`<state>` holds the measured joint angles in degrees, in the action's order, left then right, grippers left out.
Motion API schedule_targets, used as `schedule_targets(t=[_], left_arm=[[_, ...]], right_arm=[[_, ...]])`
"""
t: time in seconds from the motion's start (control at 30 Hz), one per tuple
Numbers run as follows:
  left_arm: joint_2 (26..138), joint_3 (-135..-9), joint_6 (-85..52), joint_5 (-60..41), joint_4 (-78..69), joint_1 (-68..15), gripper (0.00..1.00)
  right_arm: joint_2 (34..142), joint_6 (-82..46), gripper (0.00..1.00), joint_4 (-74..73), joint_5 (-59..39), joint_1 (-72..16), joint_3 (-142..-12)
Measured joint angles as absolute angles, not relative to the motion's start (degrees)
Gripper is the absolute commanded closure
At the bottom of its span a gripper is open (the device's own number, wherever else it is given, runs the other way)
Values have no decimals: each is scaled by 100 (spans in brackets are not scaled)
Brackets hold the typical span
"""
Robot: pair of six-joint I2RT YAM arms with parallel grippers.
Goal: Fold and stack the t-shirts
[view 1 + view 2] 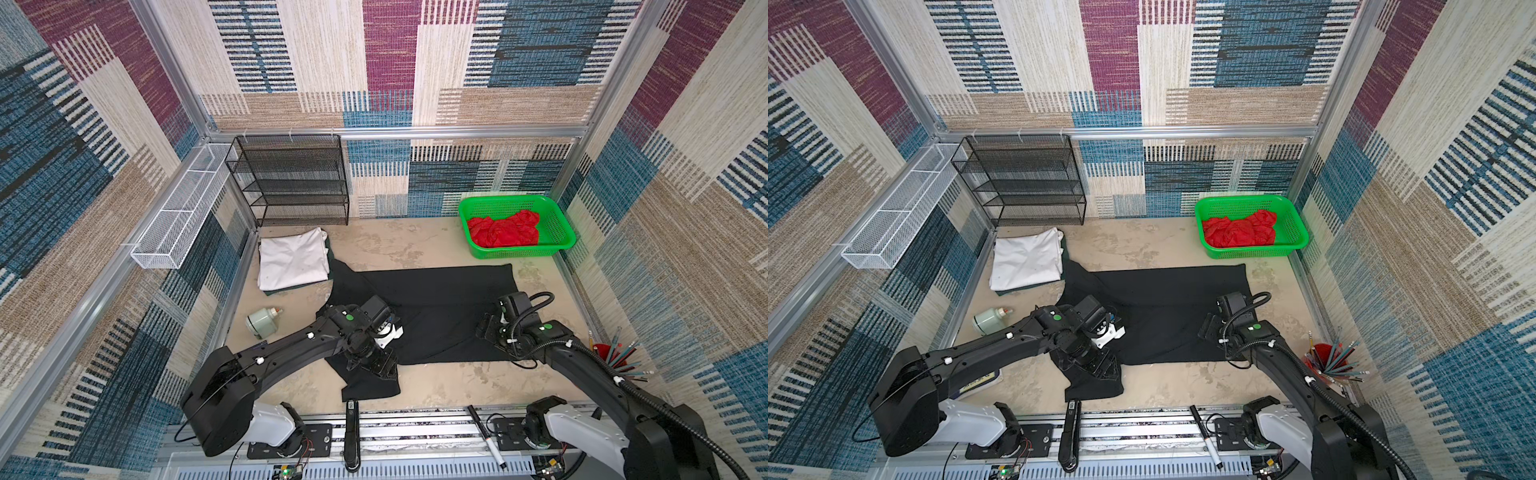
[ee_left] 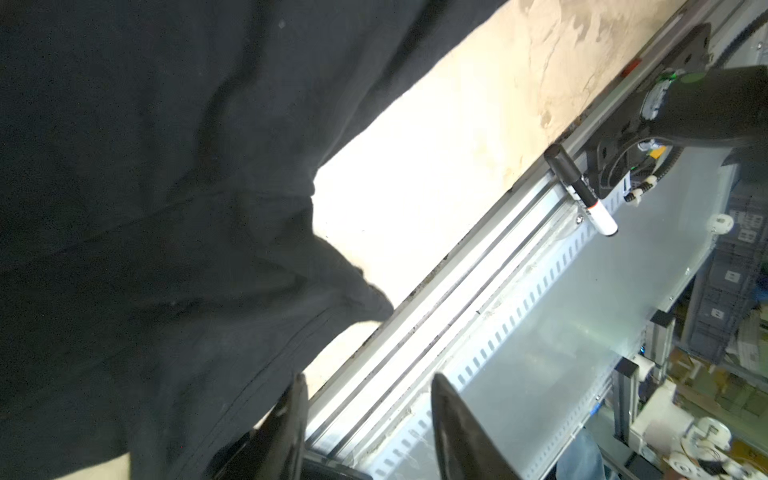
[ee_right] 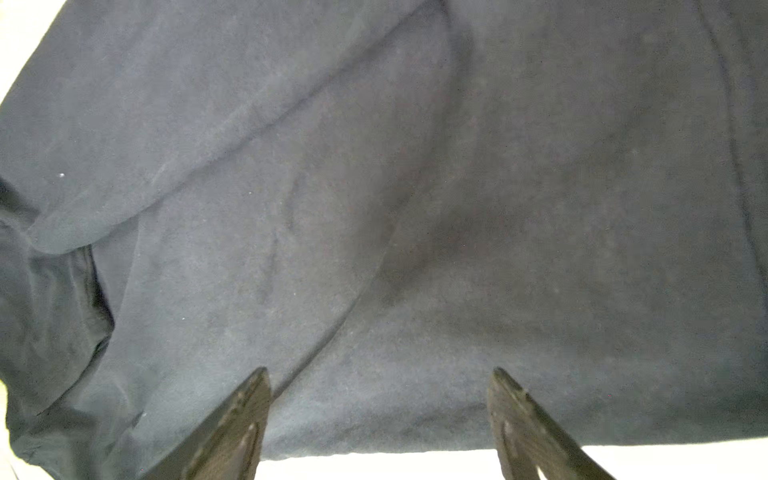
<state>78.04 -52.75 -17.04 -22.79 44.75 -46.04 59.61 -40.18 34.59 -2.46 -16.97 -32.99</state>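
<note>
The black shirt (image 1: 436,307) lies spread mid-table, one sleeve trailing toward the robot. The cloth looks limp and light, likely to sag and slide, and is best pinched at hem corners or the sleeve seam. The left gripper (image 2: 365,382) hovers beside that sleeve, jaws apart and empty. The right gripper (image 3: 380,374) hangs wide open over the near hem. Only the top views show the folded white shirt (image 1: 293,257) and the red shirt (image 1: 503,232) in the green basket (image 1: 559,224); the wrist views reveal seams and wrinkles.

Black t-shirt (image 1: 436,307) spread flat, white t-shirt (image 1: 293,257) folded (atop green t-shirt (image 1: 327,245)), red t-shirt (image 1: 503,232) crumpled.
</note>
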Motion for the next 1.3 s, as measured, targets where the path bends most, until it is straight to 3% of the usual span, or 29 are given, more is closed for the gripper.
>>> schedule_targets(t=[0.3, 0.57, 1.03, 1.17, 1.3], left_arm=[[6746, -4659, -3830, -504, 5599, -4324, 63], [6239, -3557, -4873, -342, 5459, -4300, 65], [7175, -3374, -4923, -454, 4626, -4274, 65], [7032, -3240, -4928, -427, 4543, -4263, 80], [6969, -3098, -4932, -572, 4351, -4060, 79]], right_arm=[[5909, -3972, 17, 3446, -287, -1697, -3299], [6298, -3756, 16, 3321, -419, -1697, -3326], [6361, -3721, 16, 3256, -447, -1697, -3415], [6420, -3721, 16, 3242, -447, -1697, -3435], [6606, -3721, 16, 3227, -497, -1697, -3544]])
